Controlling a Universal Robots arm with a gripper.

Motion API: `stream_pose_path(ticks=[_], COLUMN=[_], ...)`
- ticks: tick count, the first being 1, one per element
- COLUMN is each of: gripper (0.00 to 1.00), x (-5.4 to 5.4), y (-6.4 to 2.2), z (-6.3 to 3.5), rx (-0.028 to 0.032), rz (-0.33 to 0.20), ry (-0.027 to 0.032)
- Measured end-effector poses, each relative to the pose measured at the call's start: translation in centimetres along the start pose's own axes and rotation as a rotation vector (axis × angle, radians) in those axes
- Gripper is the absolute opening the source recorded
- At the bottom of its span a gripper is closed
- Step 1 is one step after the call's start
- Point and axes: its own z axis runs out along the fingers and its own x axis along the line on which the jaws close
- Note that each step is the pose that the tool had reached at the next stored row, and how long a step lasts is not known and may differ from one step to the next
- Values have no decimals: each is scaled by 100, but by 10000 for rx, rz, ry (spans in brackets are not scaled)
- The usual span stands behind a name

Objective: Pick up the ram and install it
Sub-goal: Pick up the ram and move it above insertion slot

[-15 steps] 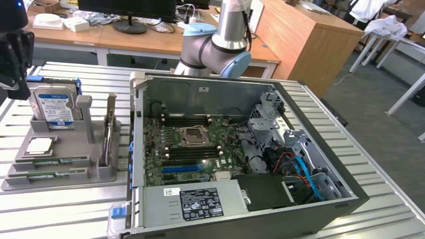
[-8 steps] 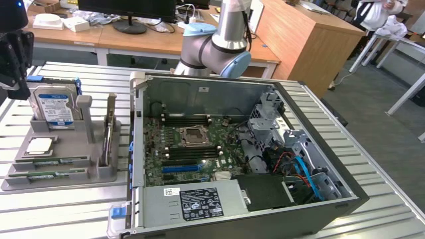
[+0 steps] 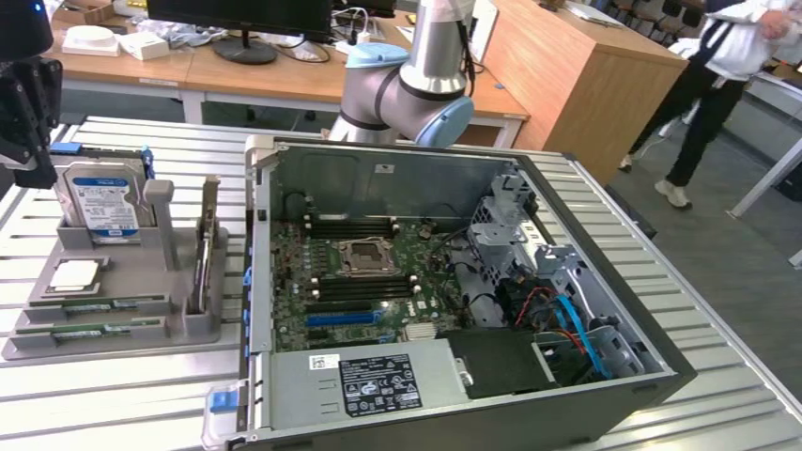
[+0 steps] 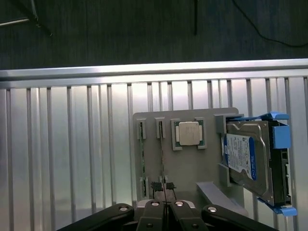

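Two rams, thin green sticks, lie in slots of the grey holder tray (image 3: 188, 329), one ram (image 3: 100, 304) just behind the other (image 3: 90, 331). The wrist view shows them edge-on, side by side (image 4: 142, 154) (image 4: 162, 156). My gripper (image 4: 164, 188) is shut with nothing between its fingers. It hangs above the tray, in line with the stick nearer the silver processor chip (image 4: 188, 133). The exterior view has the black gripper (image 3: 32, 169) high at the far left, over the tray's back end. The open computer case (image 3: 589, 235) shows the motherboard (image 3: 363, 272) with dark memory slots (image 3: 361, 287).
A hard drive (image 3: 100, 202) with a blue-white label stands at the tray's back, and a thin board (image 3: 207, 244) stands upright on its side. The arm's base (image 3: 401, 89) is behind the case. A person (image 3: 727, 56) walks at the exterior view's far right. The slatted metal table (image 4: 72, 159) ends at an edge beyond the tray.
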Motion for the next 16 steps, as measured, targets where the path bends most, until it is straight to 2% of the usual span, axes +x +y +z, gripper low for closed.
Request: stream_pose_path(ticks=[10, 12, 13, 14, 15, 16], gripper=[11, 15, 20, 20, 27, 27], x=[0, 0, 0, 0, 0, 0], y=[0, 0, 0, 0, 0, 0], z=[0, 0, 0, 0, 0, 0], rx=[0, 0, 0, 0, 0, 1], rz=[0, 0, -1, -1, 0, 0], ry=[0, 0, 0, 0, 0, 0])
